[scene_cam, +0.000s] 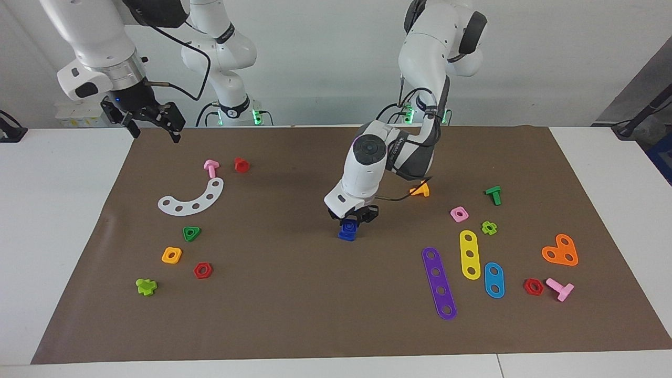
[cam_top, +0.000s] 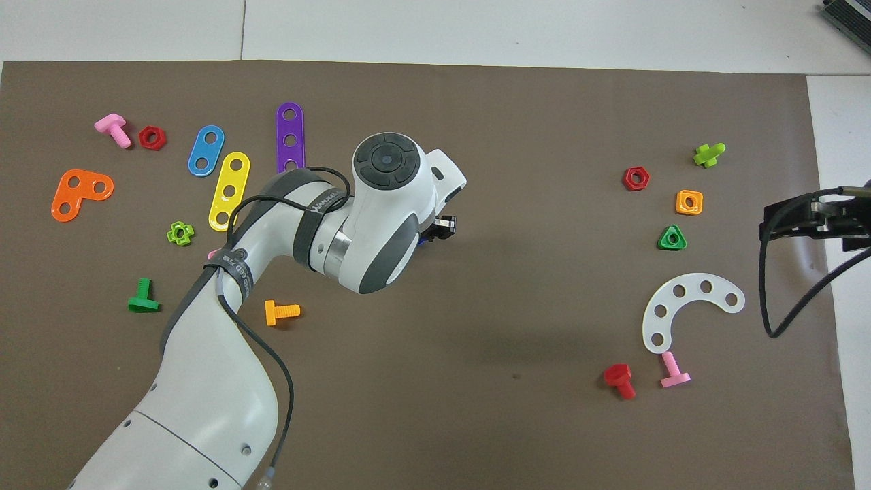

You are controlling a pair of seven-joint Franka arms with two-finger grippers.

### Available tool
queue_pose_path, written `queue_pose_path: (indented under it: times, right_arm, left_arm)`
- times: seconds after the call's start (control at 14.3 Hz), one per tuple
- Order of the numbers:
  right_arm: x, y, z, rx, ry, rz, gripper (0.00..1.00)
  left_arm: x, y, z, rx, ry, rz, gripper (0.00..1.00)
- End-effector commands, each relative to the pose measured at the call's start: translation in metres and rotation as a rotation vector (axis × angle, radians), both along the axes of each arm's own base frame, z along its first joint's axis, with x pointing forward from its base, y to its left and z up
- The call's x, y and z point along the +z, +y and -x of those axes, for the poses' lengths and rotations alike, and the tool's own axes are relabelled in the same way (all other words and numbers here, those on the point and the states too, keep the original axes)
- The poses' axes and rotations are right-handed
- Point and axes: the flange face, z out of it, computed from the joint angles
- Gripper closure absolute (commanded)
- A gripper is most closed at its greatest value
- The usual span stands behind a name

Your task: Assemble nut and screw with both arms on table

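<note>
Screw [scene_cam: 348, 229] and nut are seen as one dark-blue piece on the surface [scene_cam: 294, 294], clamped under the left hand [scene_cam: 355, 220]; an orange screw [scene_cam: 420, 189] lies nearby. The right hand [scene_cam: 152, 118] hangs spread, waiting, high near the mat's edge.

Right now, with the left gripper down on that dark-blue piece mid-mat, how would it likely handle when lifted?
The dark-blue piece looks like small moulded plastic, so probably stiff and light. The left gripper hides most of it. Its blocky edges suggest it would sit rather than roll on the mat.
</note>
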Motion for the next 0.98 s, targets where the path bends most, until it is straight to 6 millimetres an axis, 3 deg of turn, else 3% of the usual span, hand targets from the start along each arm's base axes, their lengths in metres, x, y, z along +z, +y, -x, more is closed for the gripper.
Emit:
queue_pose_path:
  times: [0.0, 0.14, 0.42, 0.63, 0.7, 0.91]
  right_arm:
    - [0.003, 0.000, 0.006, 0.017, 0.001, -0.018, 0.00]
    - [0.003, 0.000, 0.006, 0.017, 0.001, -0.019, 0.00]
    - [0.003, 0.000, 0.006, 0.017, 0.001, -0.018, 0.00]
    - [0.003, 0.000, 0.006, 0.015, 0.001, -0.019, 0.00]
    - [0.003, 0.000, 0.006, 0.015, 0.001, -0.019, 0.00]
    - [0.003, 0.000, 0.006, 0.017, 0.001, -0.018, 0.00]
  left_arm:
    - [-0.002, -0.002, -0.001, -0.002, -0.022, -0.013, 0.81]
    - [-0.002, -0.002, -0.001, -0.002, -0.029, -0.010, 0.47]
    - [0.001, -0.003, -0.003, -0.001, -0.041, -0.002, 0.21]
    - [0.004, 0.009, -0.008, 0.008, -0.004, -0.027, 0.21]
    - [0.016, 0.011, -0.014, 0.012, -0.013, -0.020, 0.21]
    - [0.049, 0.077, -0.055, 0.113, -0.015, -0.022, 0.22]
